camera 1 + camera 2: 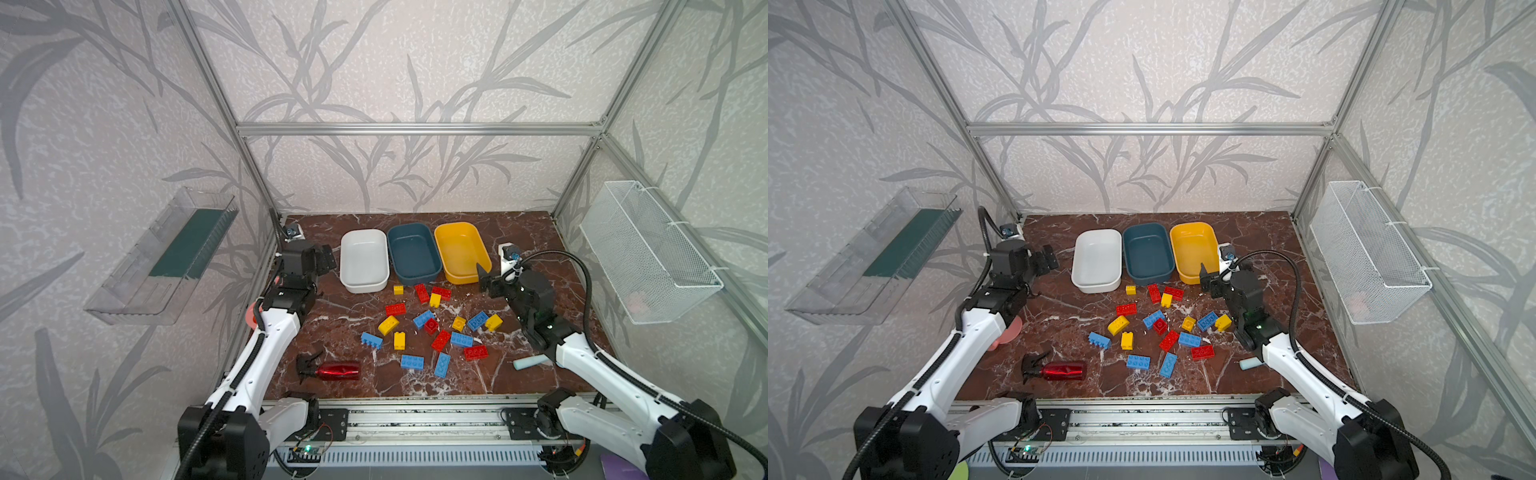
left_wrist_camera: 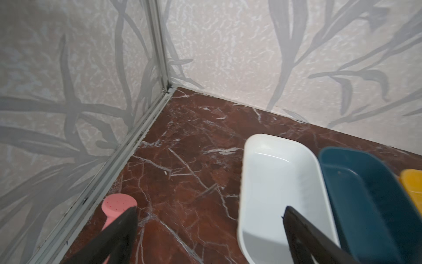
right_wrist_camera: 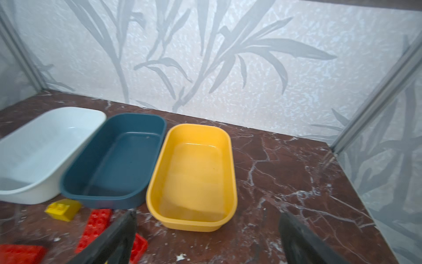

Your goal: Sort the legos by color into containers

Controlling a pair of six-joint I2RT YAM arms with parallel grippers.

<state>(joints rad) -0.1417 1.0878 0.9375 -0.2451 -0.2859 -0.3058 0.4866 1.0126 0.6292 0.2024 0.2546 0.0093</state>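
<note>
Legos lay scattered on the table before a row: white tub, teal tub, yellow tub. The left gripper, beside the white tub, and right gripper, near the yellow, both gaped, holding nothing.

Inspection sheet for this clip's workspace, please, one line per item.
Surface: dark red marble-look table.
Job's things: white tub, blue tub, yellow tub in a row at the back, all empty; red, yellow, blue bricks loose in front.
Clutter: red spray bottle on its side; light blue scoop partly under the right arm; pink tool by the left wall.
Claws: left claw open, empty; right claw open, empty.
Cables: black hose along each arm, clear of the bricks.
Surroundings: clear tray on left wall, wire basket on right wall.
</note>
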